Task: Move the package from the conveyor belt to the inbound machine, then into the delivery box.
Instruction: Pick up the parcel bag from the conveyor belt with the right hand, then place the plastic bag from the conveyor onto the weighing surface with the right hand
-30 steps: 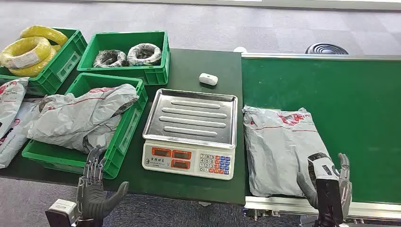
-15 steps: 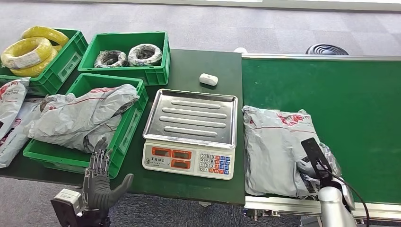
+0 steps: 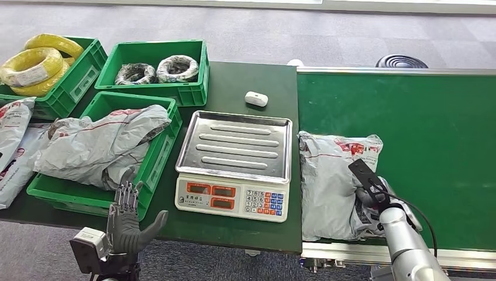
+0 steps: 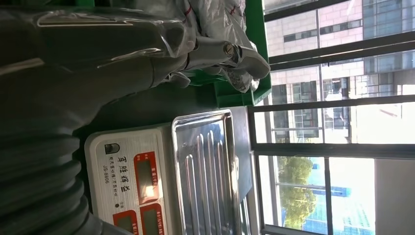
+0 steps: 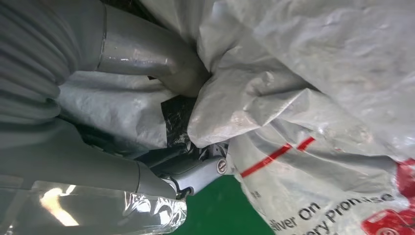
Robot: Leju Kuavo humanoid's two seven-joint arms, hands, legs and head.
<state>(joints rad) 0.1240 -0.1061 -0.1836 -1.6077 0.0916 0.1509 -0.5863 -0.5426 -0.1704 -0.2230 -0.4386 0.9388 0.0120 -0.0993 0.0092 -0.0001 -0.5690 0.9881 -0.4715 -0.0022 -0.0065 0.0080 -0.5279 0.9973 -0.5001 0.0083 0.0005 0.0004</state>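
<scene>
A grey plastic package (image 3: 330, 178) lies on the green conveyor belt (image 3: 433, 129), close to the belt's left edge. My right hand (image 3: 374, 193) grips the package's near right part, and the film is bunched up around it. In the right wrist view the thumb (image 5: 161, 68) and fingers (image 5: 195, 178) clamp a fold of the package (image 5: 318, 73). The scale (image 3: 234, 155) with its steel tray stands just left of the package. My left hand (image 3: 126, 213) hovers, fingers spread and holding nothing, at the table's front edge by the green crate (image 3: 158, 158).
The near green crate holds grey bags (image 3: 99, 146); more bags (image 3: 11, 146) lie to its left. Two far crates hold yellow coils (image 3: 35, 61) and dark coils (image 3: 158, 69). A small white device (image 3: 257, 98) sits behind the scale. The left wrist view shows the scale (image 4: 147, 181).
My right hand has reached forward over the package and closed on it, crumpling its near right side. The left hand has risen a little.
</scene>
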